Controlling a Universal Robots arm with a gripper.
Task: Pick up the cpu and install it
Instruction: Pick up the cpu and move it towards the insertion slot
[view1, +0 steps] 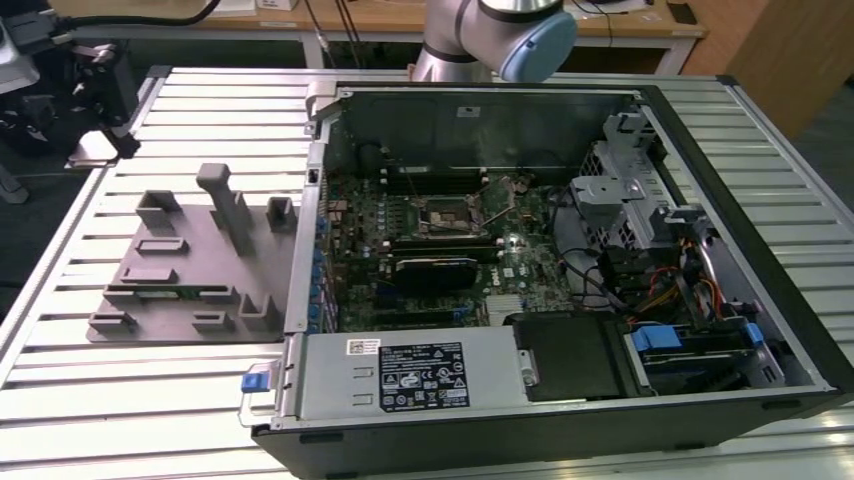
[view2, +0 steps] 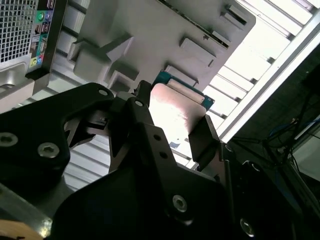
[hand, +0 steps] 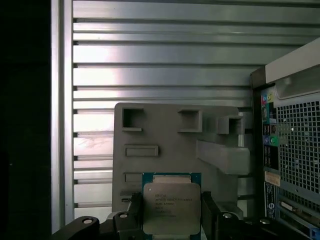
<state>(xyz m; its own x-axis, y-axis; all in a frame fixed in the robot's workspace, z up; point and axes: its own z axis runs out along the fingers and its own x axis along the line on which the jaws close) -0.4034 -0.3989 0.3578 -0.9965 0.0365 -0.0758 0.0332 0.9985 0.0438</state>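
1. Stretching under everything as a ribbed metal worktop (view1: 80, 400).
2. Lying on its side on that worktop as a black computer case (view1: 534, 440), side panel off, exposing a green motherboard (view1: 521, 265) with a square metal-framed socket (view1: 447, 212) near the middle.
3. Entering at the top edge of the exterior view as a grey robot arm (view1: 454, 50) with a pale blue joint cap, behind the case.
4. Sitting just beside the case, on the exterior view's left, as a grey moulded fixture (view1: 200, 270) with raised posts and shallow pockets.
5. Clamping as a black claw (hand: 172, 205) (view2: 175, 132) on the cpu (hand: 171, 210) (view2: 172, 107), one finger (view2: 202, 137) pressing against each opposite edge in both wrist views.
6. Hanging in that grip clear of the fixture, silvery-grey top facing the first wrist camera, green rim peeking out around it, well apart from the socket.
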